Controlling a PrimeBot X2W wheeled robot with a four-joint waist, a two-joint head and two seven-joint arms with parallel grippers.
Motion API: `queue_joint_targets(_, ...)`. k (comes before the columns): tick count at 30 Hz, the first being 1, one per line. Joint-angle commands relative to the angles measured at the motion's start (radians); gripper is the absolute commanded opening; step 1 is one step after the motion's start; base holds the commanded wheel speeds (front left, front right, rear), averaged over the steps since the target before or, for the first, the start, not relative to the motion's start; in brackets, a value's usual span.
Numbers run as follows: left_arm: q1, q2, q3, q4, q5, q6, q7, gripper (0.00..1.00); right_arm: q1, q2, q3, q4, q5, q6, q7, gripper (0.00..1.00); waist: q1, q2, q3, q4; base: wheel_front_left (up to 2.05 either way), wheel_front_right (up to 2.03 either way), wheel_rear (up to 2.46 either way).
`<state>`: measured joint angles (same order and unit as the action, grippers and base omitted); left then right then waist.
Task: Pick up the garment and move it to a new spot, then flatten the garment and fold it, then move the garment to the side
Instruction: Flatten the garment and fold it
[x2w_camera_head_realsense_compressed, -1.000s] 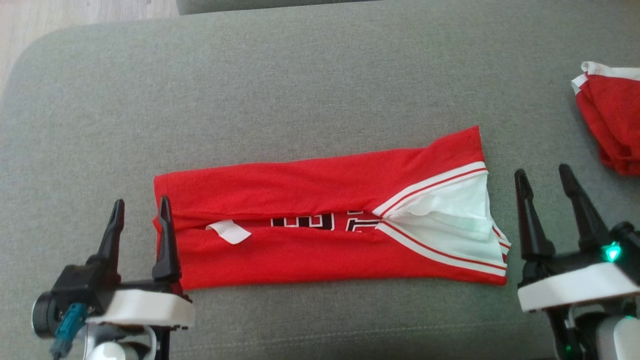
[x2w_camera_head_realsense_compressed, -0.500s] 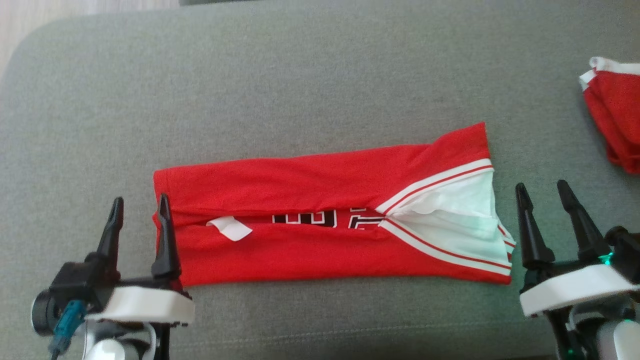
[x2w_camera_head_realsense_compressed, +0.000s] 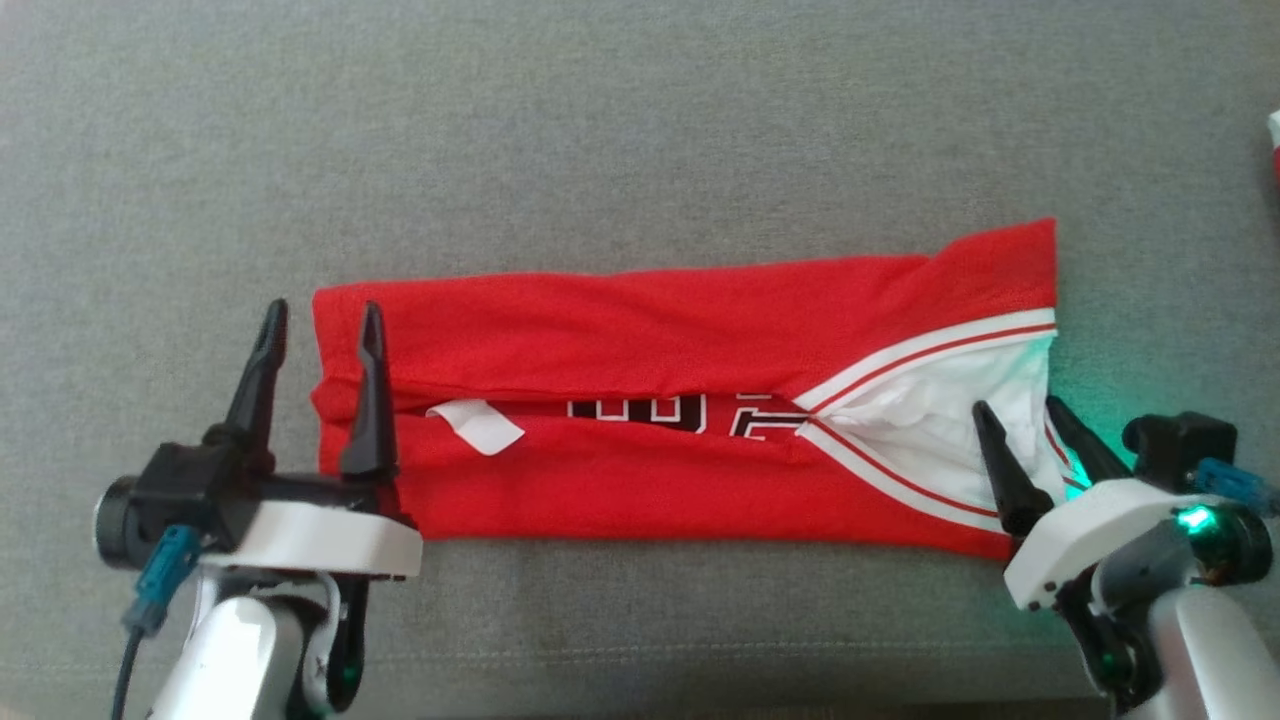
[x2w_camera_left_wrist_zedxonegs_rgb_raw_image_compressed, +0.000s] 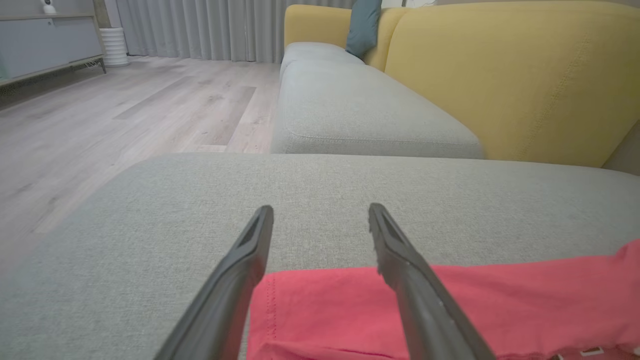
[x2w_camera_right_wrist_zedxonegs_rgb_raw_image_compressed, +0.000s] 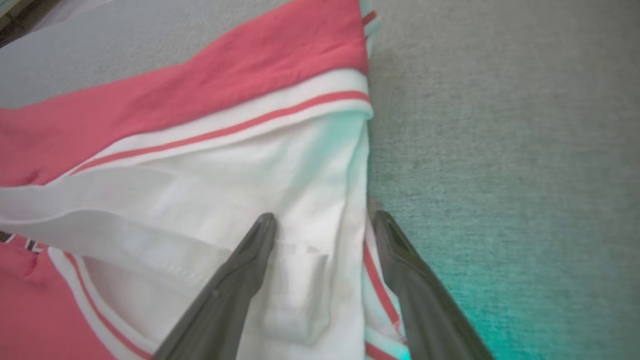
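Observation:
The garment (x2w_camera_head_realsense_compressed: 650, 340) is a red jersey with white and red trim, folded into a long band lying left to right across the grey cushion (x2w_camera_head_realsense_compressed: 600, 130). Black lettering and a white label show along its middle seam. My left gripper (x2w_camera_head_realsense_compressed: 318, 322) is open, straddling the band's left end; in the left wrist view the red hem (x2w_camera_left_wrist_zedxonegs_rgb_raw_image_compressed: 320, 310) lies between and under the fingers. My right gripper (x2w_camera_head_realsense_compressed: 1015, 412) is open over the white collar end, and in the right wrist view its fingers bracket the white edge (x2w_camera_right_wrist_zedxonegs_rgb_raw_image_compressed: 320, 260) of the garment (x2w_camera_right_wrist_zedxonegs_rgb_raw_image_compressed: 175, 100).
A sliver of another red and white cloth (x2w_camera_head_realsense_compressed: 1274, 140) lies at the right edge of the cushion. The left wrist view shows a second grey seat (x2w_camera_left_wrist_zedxonegs_rgb_raw_image_compressed: 360, 110), a yellow sofa back (x2w_camera_left_wrist_zedxonegs_rgb_raw_image_compressed: 510, 75) and wooden floor (x2w_camera_left_wrist_zedxonegs_rgb_raw_image_compressed: 125, 110) beyond the cushion's far edge.
The head camera has tipped closer and lower, pushing the second cloth almost out of frame. Both grippers have moved in over the garment's ends, the right one leaning in over the collar. Both stay open.

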<state>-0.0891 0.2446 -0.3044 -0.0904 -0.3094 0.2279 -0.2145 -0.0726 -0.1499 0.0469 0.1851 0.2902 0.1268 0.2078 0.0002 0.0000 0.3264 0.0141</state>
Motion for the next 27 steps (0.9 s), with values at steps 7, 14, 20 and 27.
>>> queue_joint_targets(7, -0.045, 0.008, 0.034, -0.003, 0.005, -0.011, -0.02, 1.0, 0.021, -0.01, 0.055, 0.009, 0.096, 0.004, 0.123, 1.0, -0.0002, 0.0, -0.001, 0.011, 0.0, 0.0, 0.0)
queue_joint_targets(14, -0.049, 0.008, 0.033, 0.0, 0.006, -0.007, -0.023, 1.0, 0.02, -0.04, 0.087, -0.022, 0.132, 0.004, 0.167, 0.0, -0.0002, 0.0, -0.006, 0.007, 0.0, 0.0, 0.0)
queue_joint_targets(20, -0.045, 0.01, 0.031, 0.0, 0.005, -0.002, -0.024, 1.0, 0.019, -0.066, 0.035, -0.056, 0.161, 0.004, 0.148, 0.0, -0.0002, 0.0, -0.018, 0.007, 0.0, 0.0, 0.0)
queue_joint_targets(27, -0.029, 0.011, 0.035, -0.004, 0.0, 0.011, -0.025, 1.0, 0.058, -0.123, -0.107, -0.071, 0.167, 0.004, 0.139, 0.0, -0.0002, 0.0, -0.039, 0.006, 0.0, 0.0, 0.0)
